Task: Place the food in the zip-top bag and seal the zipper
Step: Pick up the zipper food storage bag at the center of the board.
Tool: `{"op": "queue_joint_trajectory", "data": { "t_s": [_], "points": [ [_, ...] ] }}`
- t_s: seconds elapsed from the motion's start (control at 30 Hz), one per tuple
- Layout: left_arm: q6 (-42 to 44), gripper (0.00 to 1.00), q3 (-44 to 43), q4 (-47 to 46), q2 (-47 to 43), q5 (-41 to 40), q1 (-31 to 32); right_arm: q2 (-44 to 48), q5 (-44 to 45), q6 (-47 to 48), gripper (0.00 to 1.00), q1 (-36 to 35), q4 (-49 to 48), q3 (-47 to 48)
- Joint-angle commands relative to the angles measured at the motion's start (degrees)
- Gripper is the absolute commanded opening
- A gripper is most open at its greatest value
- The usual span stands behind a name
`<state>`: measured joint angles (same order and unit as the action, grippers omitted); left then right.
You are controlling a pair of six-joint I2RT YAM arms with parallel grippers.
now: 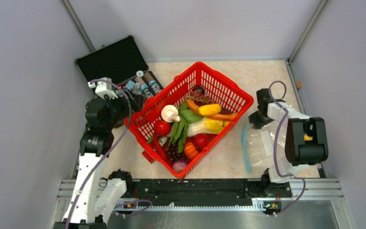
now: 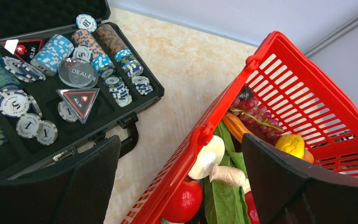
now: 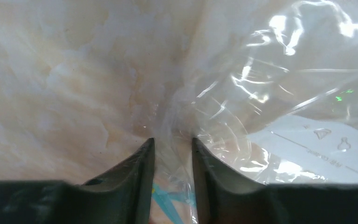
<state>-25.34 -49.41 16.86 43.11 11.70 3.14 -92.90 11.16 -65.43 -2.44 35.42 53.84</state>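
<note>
Two arms are set on either side of a red basket (image 1: 227, 82), and all the food (image 1: 205, 126) is seen inside it, with none yet in the bag (image 1: 263, 149). The bag is laid flat on the table (image 1: 219, 164) to the right of the basket, close to the right arm's base, with its white label patch showing. The zipper (image 1: 244, 148) is run along the bag's left edge, so its long axis is pointed from the near side of the table to the far side, and the mouth is turned toward the basket.

The right gripper (image 3: 172, 140) is lowered onto the far end of that edge. Its jaws are drawn in to a narrow gap, with a fold of clear film between them and the blue strip just below. Whether the film is truly pinched cannot be told. The left gripper (image 2: 179, 144) is spread wide with nothing held. It is hung over the basket's left rim, beside an open black case (image 1: 112, 59) of poker chips.

The coming move is judged to turn on one relation: the food lies to the left of the mouth. The right arm is therefore better placed to lift the bag open, and the left arm, nearer the basket, to pick. Thin film could be lost from the jaws if it is pulled hard.
</note>
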Motion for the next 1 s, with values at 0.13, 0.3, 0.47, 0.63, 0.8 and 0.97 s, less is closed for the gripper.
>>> {"op": "queue_joint_trajectory", "data": {
  "t_s": [0.13,0.3,0.47,0.63,0.8,0.97],
  "points": [
    [0.9,0.99,-1.3,-3.8,-0.6,10.0,-0.2,11.2,-1.1,6.1,0.00,0.4,-7.7,-6.9],
    [-2.1,0.99,-1.4,-10.3,-0.2,23.2,0.2,24.2,-2.2,8.7,0.00,0.4,-8.2,-11.0],
    [1.6,0.99,-4.1,-11.0,0.1,22.2,8.3,41.1,-1.3,9.4,0.00,0.5,-4.8,-12.6],
    [8.5,0.99,-8.8,-8.3,5.5,13.4,26.2,50.2,-1.4,10.7,0.00,0.5,2.4,-8.4],
    [15.3,0.99,-13.2,-6.4,13.2,3.2,40.8,53.6,-2.8,12.4,0.00,0.5,9.1,-3.5],
    [17.5,0.99,-17.6,-8.3,22.3,-2.4,51.4,55.3,-6.4,13.3,0.00,0.5,11.7,2.2]
  ]
}}
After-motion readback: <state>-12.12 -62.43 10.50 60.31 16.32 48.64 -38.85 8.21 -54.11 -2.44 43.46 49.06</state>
